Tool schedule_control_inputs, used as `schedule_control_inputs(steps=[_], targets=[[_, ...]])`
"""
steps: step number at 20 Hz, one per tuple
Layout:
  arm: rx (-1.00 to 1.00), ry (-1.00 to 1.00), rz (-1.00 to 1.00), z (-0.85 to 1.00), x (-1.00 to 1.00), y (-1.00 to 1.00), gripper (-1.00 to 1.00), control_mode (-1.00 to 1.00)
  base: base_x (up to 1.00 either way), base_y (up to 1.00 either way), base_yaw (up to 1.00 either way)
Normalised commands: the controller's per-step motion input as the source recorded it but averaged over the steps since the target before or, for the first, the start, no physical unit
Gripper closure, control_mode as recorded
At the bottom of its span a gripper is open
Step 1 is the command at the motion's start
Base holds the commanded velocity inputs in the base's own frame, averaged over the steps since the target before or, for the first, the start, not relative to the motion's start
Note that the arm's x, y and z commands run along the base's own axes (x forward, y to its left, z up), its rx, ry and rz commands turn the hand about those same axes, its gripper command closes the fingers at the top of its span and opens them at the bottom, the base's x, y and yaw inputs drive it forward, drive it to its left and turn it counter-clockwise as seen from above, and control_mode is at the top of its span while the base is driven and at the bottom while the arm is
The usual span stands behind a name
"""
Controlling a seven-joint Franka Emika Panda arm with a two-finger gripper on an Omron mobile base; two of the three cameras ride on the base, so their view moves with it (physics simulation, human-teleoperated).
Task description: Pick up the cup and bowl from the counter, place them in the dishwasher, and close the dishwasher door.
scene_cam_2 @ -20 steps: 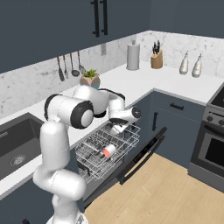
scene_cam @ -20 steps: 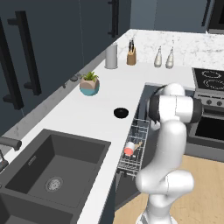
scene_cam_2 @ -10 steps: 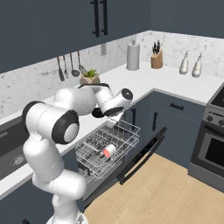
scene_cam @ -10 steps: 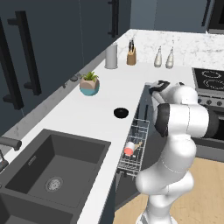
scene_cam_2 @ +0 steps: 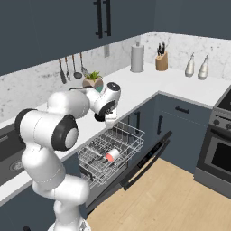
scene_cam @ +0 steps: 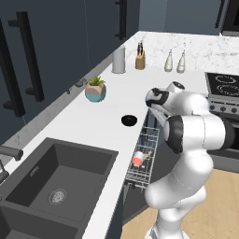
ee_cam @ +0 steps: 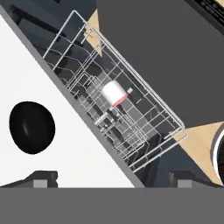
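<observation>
Over the pulled-out rack [ee_cam: 127,118] you see the hand [ee_cam: 111,180] looking down, its 2 fingertips [ee_cam: 40,180] spread wide with nothing between them, so it is released. From that view the cup [ee_cam: 114,94] lies on its side among the wires of the rack, white body with a coral rim. To the rack's side, on the white surface [ee_cam: 65,144], sits the black bowl [ee_cam: 32,127], near the edge and apart from the hand.

From the left base view, you find the bowl [scene_cam: 129,120] on the surface [scene_cam: 93,126] near its front edge, just beside the open dishwasher [scene_cam: 140,158]. The cup [scene_cam: 138,159] rests in the rack [scene_cam: 144,154] below it. The arm [scene_cam: 186,140] bends over the rack, with the hand [scene_cam: 156,100] up at surface height, near the bowl.

From the right base view, you see the dishwasher door [scene_cam_2: 146,158] dropped open, tilting down toward the wooden floor [scene_cam_2: 180,198], and the rack [scene_cam_2: 113,151] drawn out above it with the cup [scene_cam_2: 111,155] inside. The hand [scene_cam_2: 109,121] points down at the surface's edge, above the rack's rear corner.

Farther back on the surface stand a plant pot [scene_cam: 95,89], a grey canister [scene_cam: 119,59], a knife block [scene_cam: 140,59] and 2 bottles [scene_cam: 175,61]. A dark sink [scene_cam: 56,182] lies at the left.
</observation>
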Motion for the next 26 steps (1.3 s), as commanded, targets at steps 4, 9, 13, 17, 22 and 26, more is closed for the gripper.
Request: schedule_control_inputs(steps=[4, 9, 13, 17, 22, 26], targets=[[-0.14, 0.06, 0.13, -0.02, 0.26, 0.21, -1.00, -1.00, 0.00, 0.00, 0.00], [-0.07, 0.04, 0.02, -0.21, 0.23, 0.19, -1.00, -1.00, 0.00, 0.00, 0.00], [-0.04, 0.00, 0.00, -0.24, 0.28, 0.24, -1.00, -1.00, 0.00, 0.00, 0.00], [-0.02, 0.01, 0.00, -0.28, 0.41, 0.22, -1.00, -1.00, 0.00, 0.00, 0.00], [-0.03, 0.01, 0.00, -0.32, 0.44, 0.10, -1.00, -1.00, 0.00, 0.00, 0.00], [-0.04, 0.02, 0.00, -0.28, 0.38, 0.00, -1.00, -1.00, 0.00, 0.00, 0.00]])
